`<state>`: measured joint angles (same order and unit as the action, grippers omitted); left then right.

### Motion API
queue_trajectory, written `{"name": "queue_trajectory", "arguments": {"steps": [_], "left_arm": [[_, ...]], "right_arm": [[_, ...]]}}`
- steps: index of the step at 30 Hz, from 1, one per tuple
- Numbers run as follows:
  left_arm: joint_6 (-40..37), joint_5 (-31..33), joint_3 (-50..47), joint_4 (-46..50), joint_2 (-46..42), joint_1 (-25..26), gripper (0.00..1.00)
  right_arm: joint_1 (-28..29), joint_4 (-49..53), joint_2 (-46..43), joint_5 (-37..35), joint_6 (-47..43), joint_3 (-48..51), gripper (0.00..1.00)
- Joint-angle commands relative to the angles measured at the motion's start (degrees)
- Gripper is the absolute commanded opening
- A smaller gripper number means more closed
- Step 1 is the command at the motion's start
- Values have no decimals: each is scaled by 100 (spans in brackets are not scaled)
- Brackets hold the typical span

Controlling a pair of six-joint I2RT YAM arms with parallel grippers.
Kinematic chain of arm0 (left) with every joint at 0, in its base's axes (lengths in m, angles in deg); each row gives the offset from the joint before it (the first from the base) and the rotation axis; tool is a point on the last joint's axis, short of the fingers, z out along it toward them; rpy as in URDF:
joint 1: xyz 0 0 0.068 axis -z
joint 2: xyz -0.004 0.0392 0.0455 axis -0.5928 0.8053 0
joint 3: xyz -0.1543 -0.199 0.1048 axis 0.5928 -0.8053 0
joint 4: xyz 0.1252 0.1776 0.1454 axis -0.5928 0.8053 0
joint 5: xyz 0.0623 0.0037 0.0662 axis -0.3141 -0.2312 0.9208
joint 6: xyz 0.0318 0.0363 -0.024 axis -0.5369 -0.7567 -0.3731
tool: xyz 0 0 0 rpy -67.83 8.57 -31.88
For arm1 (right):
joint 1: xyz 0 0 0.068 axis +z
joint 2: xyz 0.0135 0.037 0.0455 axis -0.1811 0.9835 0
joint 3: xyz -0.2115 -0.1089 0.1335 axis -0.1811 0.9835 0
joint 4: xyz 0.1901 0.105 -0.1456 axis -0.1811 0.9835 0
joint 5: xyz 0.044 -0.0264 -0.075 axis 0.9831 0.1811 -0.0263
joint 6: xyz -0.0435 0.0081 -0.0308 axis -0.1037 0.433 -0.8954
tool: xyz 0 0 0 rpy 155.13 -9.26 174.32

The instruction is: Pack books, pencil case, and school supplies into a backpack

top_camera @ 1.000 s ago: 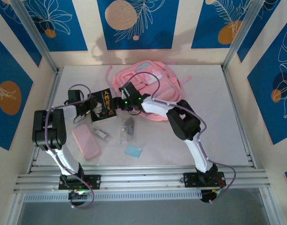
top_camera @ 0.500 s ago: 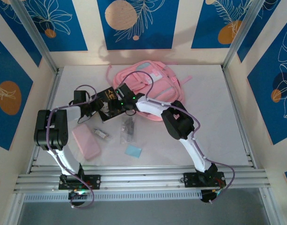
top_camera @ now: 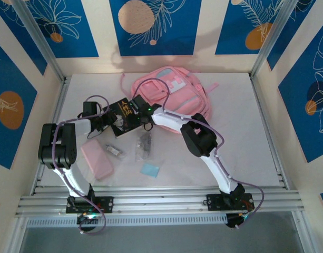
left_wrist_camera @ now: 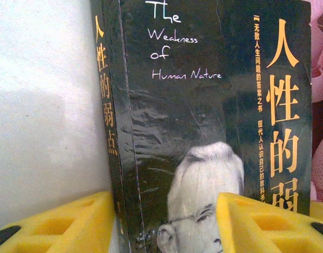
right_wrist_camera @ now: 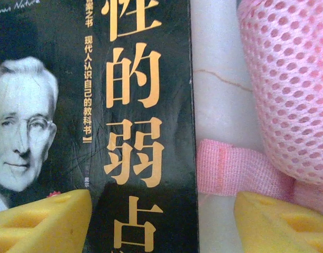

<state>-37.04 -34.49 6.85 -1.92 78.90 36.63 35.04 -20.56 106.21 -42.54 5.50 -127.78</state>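
Thin black paperback book (top_camera: 123, 113) between two spread jaws: left gripper (left_wrist_camera: 164, 199) at spine, right gripper (right_wrist_camera: 162, 196) straddling edge beside large pink fabric backpack (top_camera: 178, 87).

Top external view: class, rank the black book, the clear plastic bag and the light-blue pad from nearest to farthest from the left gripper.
1. Black book, right beside the left gripper.
2. Clear plastic bag, toward the front and right.
3. Light-blue pad, farther front still.
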Motion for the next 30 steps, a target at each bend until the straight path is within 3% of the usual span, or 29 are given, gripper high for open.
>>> {"name": "queue_trajectory", "arguments": {"steps": [1,8,23,30], "left_arm": [[-91,-336,-53,739,18,151,54],[-107,-316,-52,741,26,148,54],[-123,-344,-61,722,35,148,53],[-165,-316,-62,805,-56,148,54]], "right_arm": [[67,-10,148,268,-208,-65,71],[321,-184,-207,604,-214,-21,71],[-21,-733,-819,1707,548,433,67],[-351,-1133,-582,2439,1405,634,37]]}}
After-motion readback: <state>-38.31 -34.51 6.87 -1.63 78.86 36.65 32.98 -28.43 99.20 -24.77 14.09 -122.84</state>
